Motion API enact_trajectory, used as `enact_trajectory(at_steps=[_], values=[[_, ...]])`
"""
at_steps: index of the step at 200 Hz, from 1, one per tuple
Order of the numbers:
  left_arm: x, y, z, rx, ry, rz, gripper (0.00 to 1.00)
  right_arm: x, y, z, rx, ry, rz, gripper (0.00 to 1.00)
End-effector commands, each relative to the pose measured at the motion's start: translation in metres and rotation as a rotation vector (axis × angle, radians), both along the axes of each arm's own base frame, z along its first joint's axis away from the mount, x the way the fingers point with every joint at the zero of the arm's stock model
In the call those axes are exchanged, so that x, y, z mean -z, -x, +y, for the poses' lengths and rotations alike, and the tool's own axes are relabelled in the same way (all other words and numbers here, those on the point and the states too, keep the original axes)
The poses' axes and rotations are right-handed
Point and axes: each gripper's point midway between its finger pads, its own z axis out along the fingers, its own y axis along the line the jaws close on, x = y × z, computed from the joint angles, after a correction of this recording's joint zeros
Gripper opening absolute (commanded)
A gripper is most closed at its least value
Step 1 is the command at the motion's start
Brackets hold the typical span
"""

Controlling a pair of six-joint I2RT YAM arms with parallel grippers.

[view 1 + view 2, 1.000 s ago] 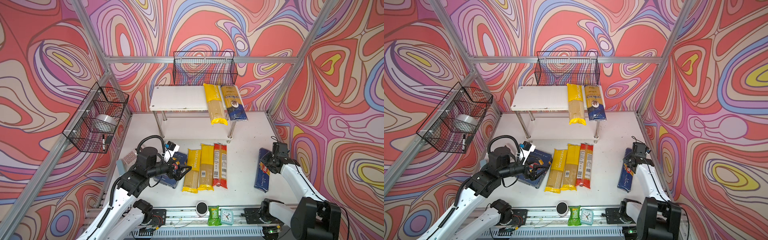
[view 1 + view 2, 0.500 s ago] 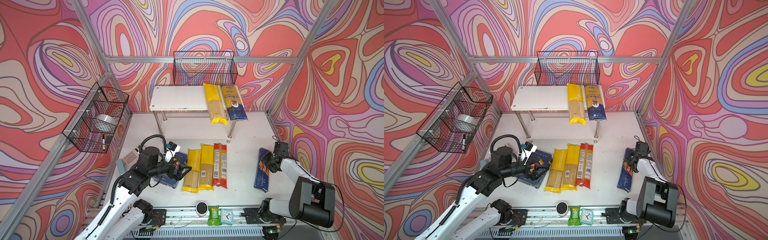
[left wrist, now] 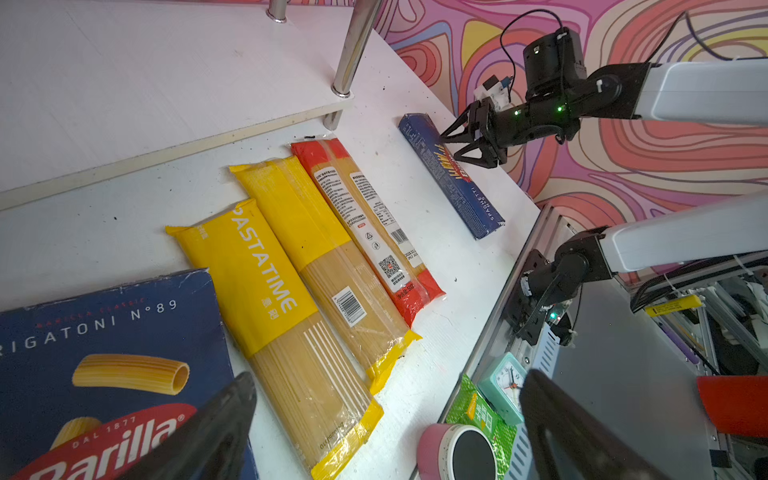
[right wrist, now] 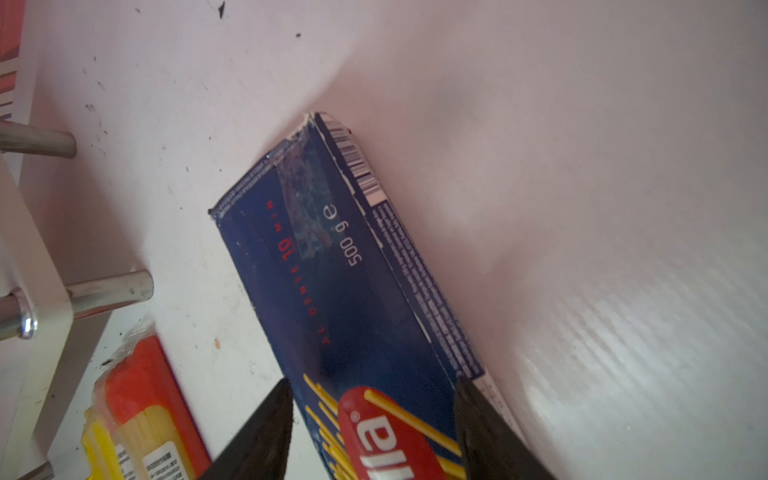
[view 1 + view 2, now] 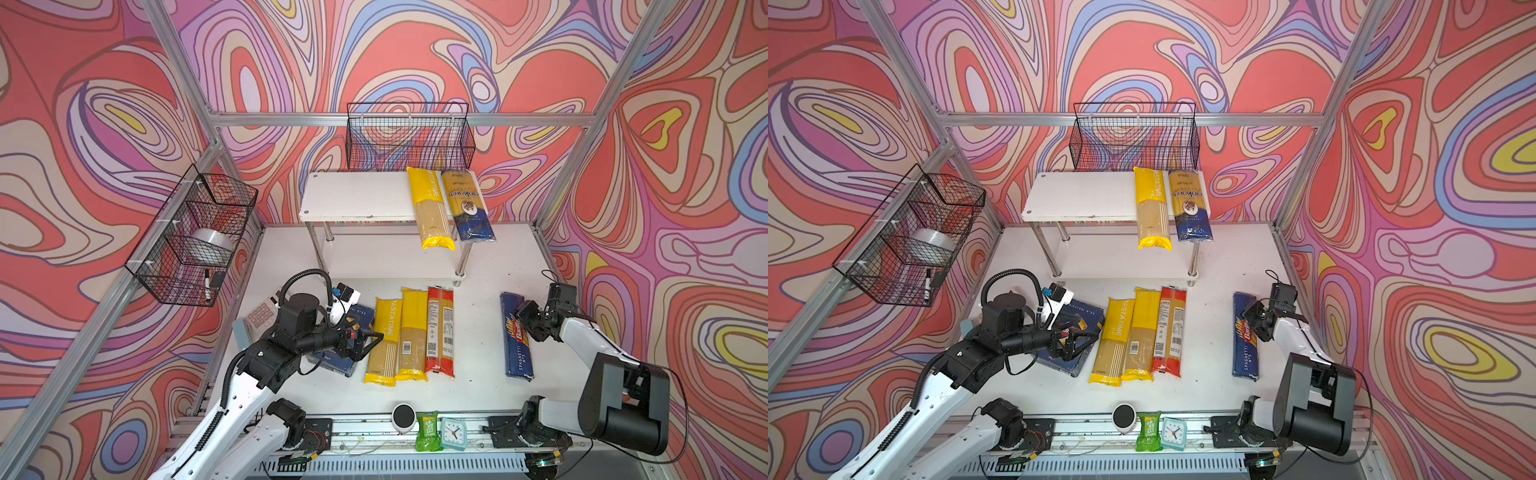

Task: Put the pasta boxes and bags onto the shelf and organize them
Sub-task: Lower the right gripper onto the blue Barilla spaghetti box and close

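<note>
**Pasta boxes and bags: two are up, five wait on the table**

In both top views, the white two-board shelf on shiny metal legs (image 5: 357,195) stands at the back. Two long clear spaghetti bags lie side by side on its top board. One is a yellow-ended bag (image 5: 432,208) and one is a gold and dark blue bag (image 5: 467,208). Both stick out over the front edge.

On the white table (image 5: 478,353) lie three more in a row: two yellow-ended ones (image 5: 384,340) (image 5: 411,332) and a red-ended bag (image 5: 440,332). The wide dark blue cardboard rigatoni box (image 5: 334,362) lies at their left, partly under the left gripper (image 5: 372,345). The long narrow dark blue cardboard spaghetti box (image 5: 516,336) lies well apart on the right. The right gripper (image 5: 523,320) is over the half nearer the shelf.

In the left wrist view, the left gripper's fingers (image 3: 232,411) are spread wide and hold nothing. They hang above the edge of the rigatoni box (image 3: 104,353) and the nearest yellow bag.

In the right wrist view, the right gripper (image 4: 372,381) has its fingers apart, close to the spaghetti box (image 4: 332,270) but not around it. It does not look squeezed yet.

Things could go wrong from here. The right gripper is not at the middle of the long box, so the heavy end may drop and the box may slip out. The rigatoni box may be too wide for the left fingers, and they might shove the yellow bag beside it. A bump to the shelf could slide the sticking-out bags off.
</note>
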Motion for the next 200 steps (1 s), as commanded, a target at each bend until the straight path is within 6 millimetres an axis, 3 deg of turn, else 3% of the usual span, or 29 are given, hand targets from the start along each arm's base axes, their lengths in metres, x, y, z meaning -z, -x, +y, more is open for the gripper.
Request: enact_trajectory(at_steps=[1,38,72,121,140,164,200], values=[[-0.003,0.005,0.000,0.018,-0.022,0.010,1.00,0.008,0.025,0.032,-0.058,-0.122,0.062,0.64],[0.015,0.002,0.013,-0.090,-0.055,0.096,1.00,0.003,0.034,0.056,-0.114,-0.177,0.047,0.64],[0.015,0.006,0.013,-0.099,-0.020,0.099,1.00,-0.001,0.041,0.087,-0.196,-0.186,0.069,0.64],[0.021,0.009,0.017,-0.105,-0.056,0.110,1.00,-0.029,0.053,0.065,-0.156,-0.027,0.089,0.65],[0.023,0.009,0.015,-0.102,-0.051,0.117,1.00,-0.033,0.062,0.069,-0.158,-0.049,0.096,0.66],[0.023,0.009,0.015,-0.103,-0.052,0.119,1.00,-0.040,0.071,0.091,-0.168,-0.183,0.066,0.67],[0.023,0.013,0.011,-0.087,-0.047,0.116,1.00,-0.034,0.096,0.083,-0.131,-0.130,0.108,0.71]])
